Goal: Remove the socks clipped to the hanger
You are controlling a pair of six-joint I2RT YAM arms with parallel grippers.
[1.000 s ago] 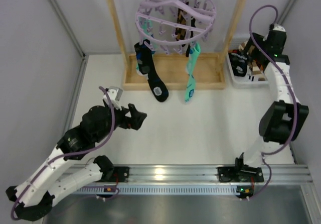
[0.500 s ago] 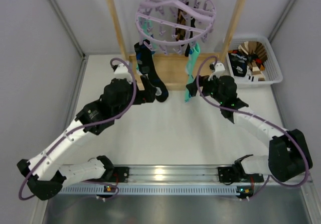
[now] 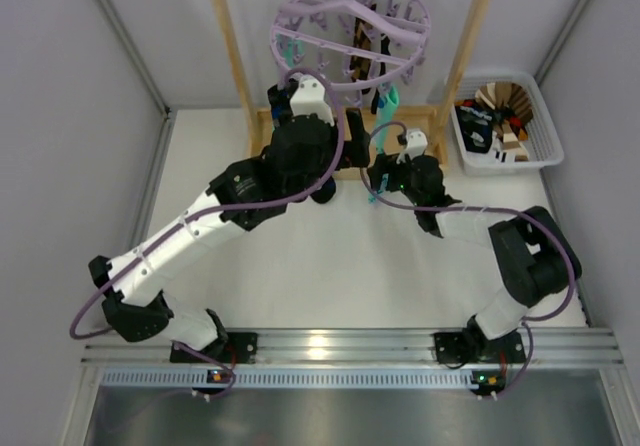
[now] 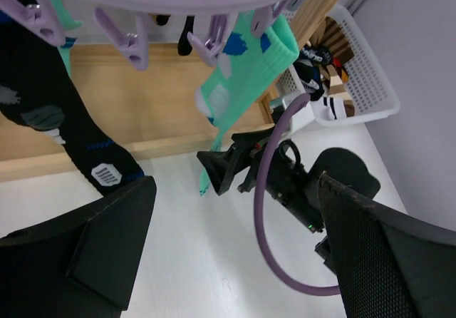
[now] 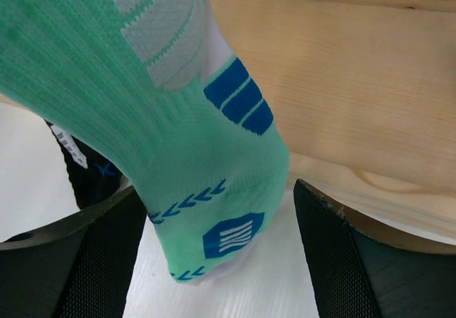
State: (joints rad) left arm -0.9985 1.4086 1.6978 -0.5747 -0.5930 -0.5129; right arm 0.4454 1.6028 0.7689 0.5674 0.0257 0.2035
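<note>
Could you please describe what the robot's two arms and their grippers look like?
Both the left arm and right arm have white tubular links, bulky black joints and a looping lilac cable. Their fingers are broad, black, finely textured wedges.

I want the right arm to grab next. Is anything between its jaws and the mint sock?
Nothing visible does. The toe of the mint sock hangs between the open jaws of the right gripper; the wooden stand base lies behind it, the black sock off to one side.
</note>
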